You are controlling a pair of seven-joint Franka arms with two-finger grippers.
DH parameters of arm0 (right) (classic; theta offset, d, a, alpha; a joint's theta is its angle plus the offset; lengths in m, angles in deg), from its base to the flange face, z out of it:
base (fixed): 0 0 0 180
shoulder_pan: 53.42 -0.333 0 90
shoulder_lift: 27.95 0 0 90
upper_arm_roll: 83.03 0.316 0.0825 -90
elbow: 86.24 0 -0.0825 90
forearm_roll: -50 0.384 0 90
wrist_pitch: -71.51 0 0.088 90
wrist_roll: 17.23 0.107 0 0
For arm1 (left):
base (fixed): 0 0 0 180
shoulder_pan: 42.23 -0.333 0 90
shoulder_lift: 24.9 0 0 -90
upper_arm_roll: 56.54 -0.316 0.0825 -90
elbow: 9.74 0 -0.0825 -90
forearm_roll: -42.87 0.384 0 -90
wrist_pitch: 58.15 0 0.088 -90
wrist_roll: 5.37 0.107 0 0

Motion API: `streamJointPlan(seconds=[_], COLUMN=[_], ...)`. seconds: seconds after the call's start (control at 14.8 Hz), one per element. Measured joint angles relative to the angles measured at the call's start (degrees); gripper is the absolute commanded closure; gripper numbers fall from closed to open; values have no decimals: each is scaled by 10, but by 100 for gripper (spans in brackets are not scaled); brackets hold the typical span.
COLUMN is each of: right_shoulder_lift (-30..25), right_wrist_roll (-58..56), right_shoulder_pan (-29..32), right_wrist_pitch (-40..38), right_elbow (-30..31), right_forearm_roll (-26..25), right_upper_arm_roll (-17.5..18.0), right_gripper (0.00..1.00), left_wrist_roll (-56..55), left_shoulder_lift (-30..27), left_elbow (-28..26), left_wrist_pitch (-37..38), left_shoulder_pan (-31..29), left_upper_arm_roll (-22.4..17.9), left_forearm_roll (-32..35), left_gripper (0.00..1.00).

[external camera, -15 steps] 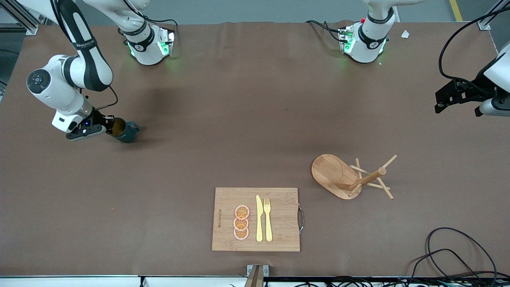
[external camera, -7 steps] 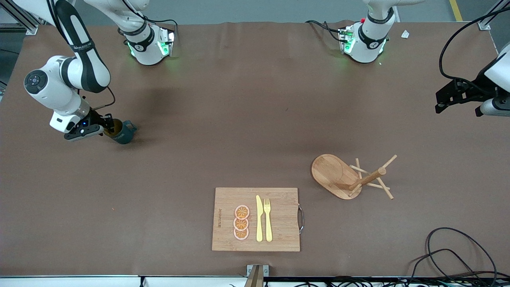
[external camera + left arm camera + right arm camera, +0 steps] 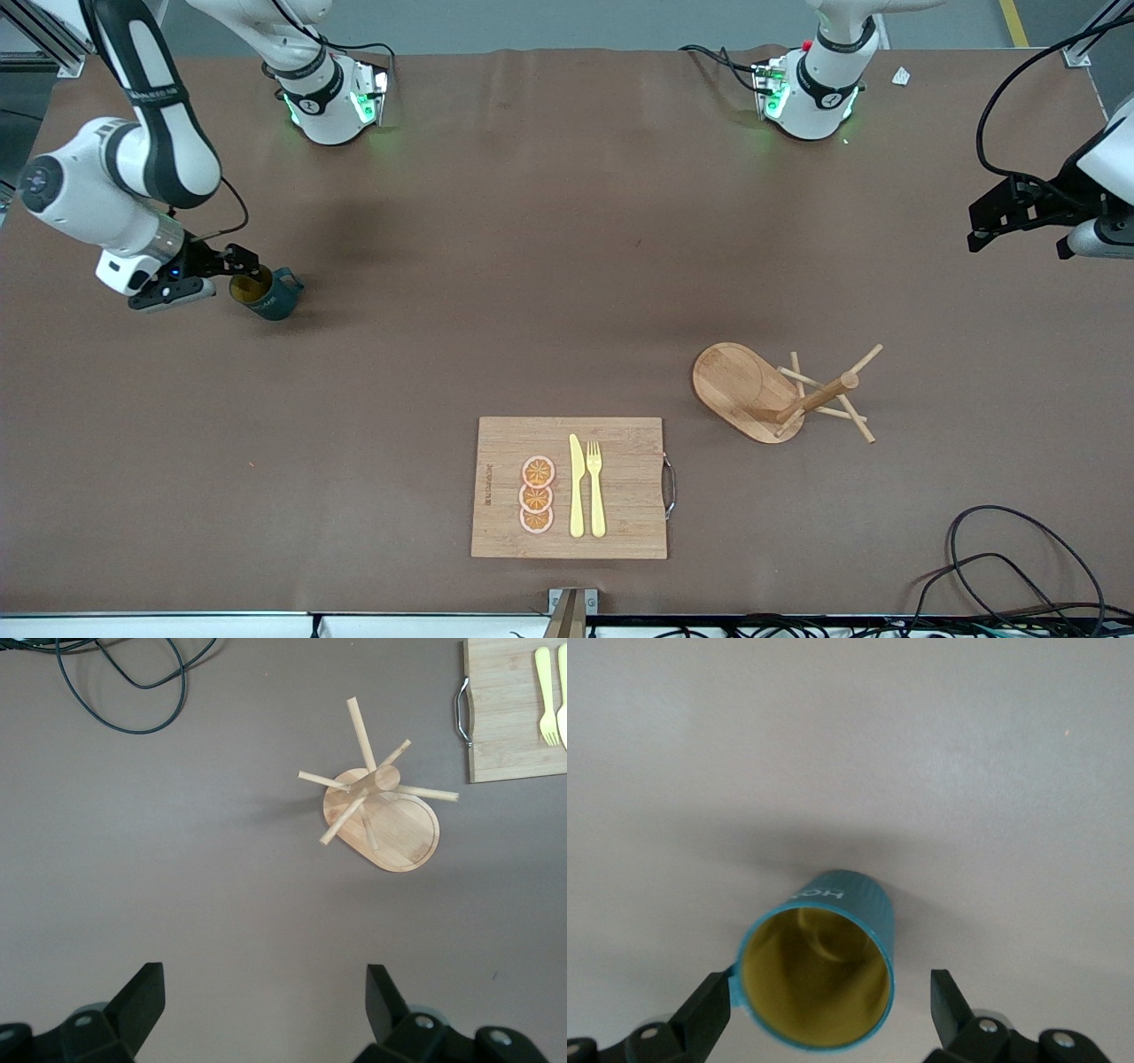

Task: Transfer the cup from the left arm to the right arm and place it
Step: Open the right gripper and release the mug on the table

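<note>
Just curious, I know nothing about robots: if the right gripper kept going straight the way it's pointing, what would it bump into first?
Most likely the cup: the right gripper stands open with it between its fingers.

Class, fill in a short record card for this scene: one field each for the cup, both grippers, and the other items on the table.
cup: small dark teal ribbed mug with a yellowish inside, standing on the table toward the right arm's end
right gripper: right gripper open, level with the cup's rim, not gripping
left gripper: left gripper open, empty, waiting above the table
rack: wooden peg rack on an oval base
board: bamboo cutting board carrying orange slices, a yellow knife and a yellow fork
</note>
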Motion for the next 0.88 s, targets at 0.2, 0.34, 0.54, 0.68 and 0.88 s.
streamJointPlan(seconds=[0.2,0.34,0.54,0.68,0.88], right_shoulder_lift=[-30,-48,-56,-58,-82], right_wrist_roll=[-3,-7,-9,4,88], right_shoulder_pan=[7,22,35,37,35], right_wrist_pitch=[-108,-201,-280,-318,-374], right_elbow=[-77,-146,-224,-253,-295], right_forearm_roll=[3,3,3,3,3], right_upper_arm_roll=[-1,-1,-1,-1,11], right_gripper=[0,0,0,0,0], left_wrist_roll=[0,0,0,0,0], left_shoulder_lift=[0,0,0,0,0], left_elbow=[0,0,0,0,0], left_wrist_pitch=[0,0,0,0,0], left_shoulder_pan=[0,0,0,0,0], left_upper_arm_roll=[0,0,0,0,0], left_forearm_roll=[0,0,0,0,0], left_gripper=[0,0,0,0,0])
